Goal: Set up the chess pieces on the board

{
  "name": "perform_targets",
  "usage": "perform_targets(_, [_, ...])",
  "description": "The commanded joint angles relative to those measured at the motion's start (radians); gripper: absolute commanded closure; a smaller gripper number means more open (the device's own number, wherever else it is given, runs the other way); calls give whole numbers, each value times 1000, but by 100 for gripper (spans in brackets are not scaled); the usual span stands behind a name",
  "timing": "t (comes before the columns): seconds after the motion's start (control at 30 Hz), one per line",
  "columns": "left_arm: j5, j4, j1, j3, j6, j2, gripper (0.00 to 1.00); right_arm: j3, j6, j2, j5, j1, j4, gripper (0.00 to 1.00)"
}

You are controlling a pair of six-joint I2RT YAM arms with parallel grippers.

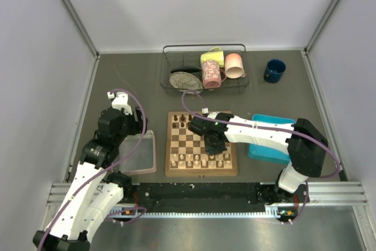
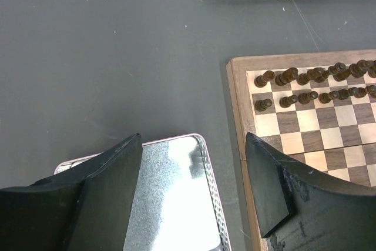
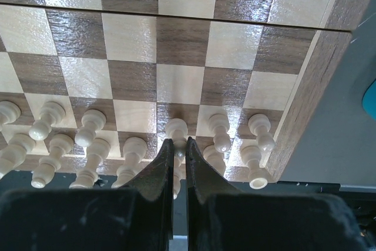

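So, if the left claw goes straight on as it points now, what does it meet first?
Probably the far rim of the clear pinkish tray, or the grey table just beyond it; depth is unclear. The chessboard lies off that line.

No words, numbers, labels or signs can be read on anything in these pictures.
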Motion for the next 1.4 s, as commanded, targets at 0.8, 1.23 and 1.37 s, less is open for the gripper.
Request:
perform_targets(0.8, [4, 52, -4, -6, 7, -3, 25, 16, 35, 36, 43, 18, 0, 92])
perform_targets(1.23, [1, 52, -4, -6, 7, -5, 25, 13, 23, 27, 27, 19, 12, 92])
perform_targets(1.37, [1, 52, -4, -6, 7, -5, 25, 12, 23, 22, 26, 18, 15, 92])
